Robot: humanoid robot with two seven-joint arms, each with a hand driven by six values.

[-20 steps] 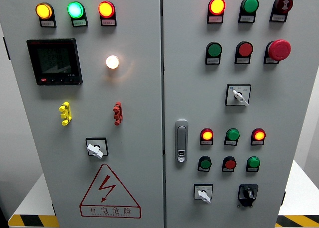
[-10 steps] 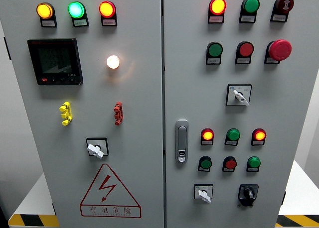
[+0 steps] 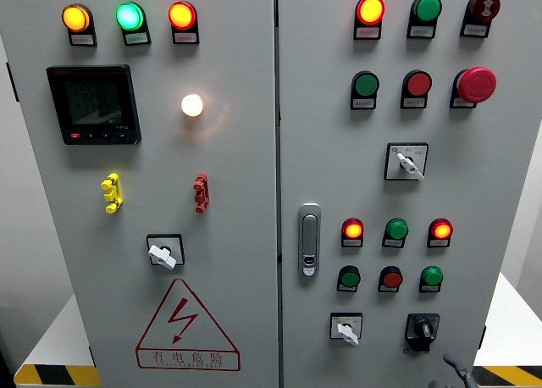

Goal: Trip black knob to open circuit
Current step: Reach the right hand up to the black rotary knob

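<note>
- the black knob (image 3: 421, 329) is sitting untouched at the panel's lower right.
- the right hand (image 3: 455, 372) is showing just below it; its fingers' state cannot be told.

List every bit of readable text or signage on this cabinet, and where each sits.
"有电危险", under a lightning bolt: red triangle warning sign, lower left door.
Small label plates under the lamps and buttons, e.g. under the top-left orange lamp: too small to read.
Meter screen: digits blurred, unreadable.
Plate around the black knob: nothing legible.
</note>
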